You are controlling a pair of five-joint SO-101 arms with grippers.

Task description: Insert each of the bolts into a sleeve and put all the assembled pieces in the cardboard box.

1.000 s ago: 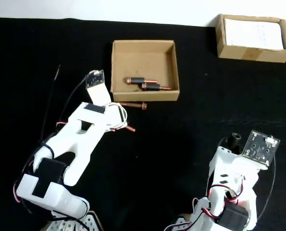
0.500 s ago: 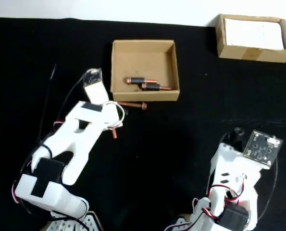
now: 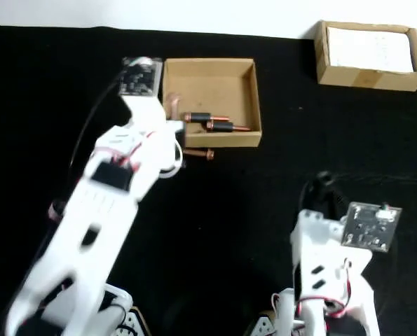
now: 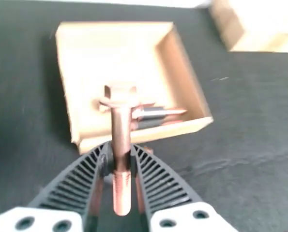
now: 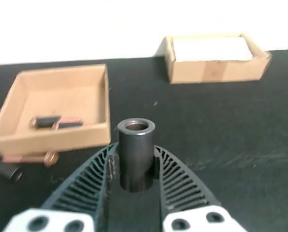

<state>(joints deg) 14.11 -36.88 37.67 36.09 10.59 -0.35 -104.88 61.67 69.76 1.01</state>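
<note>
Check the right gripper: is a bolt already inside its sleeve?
No, the sleeve held by the right gripper shows an open, empty bore.

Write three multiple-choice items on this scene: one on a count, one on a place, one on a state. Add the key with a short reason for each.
1. How many assembled pieces lie in the cardboard box? A one; B four; C two.
2. The loose bolt lies: A on the table just outside the box's wall that faces the arms; B inside the box; C under the right arm.
3. The right gripper is: A open and empty; B shut on a sleeve; C shut on a bolt.
Key: C, two bolt-in-sleeve pairs lie side by side in the box; A, it lies on the black surface along that wall; B, the upright black sleeve sits clamped between its jaws.
</note>
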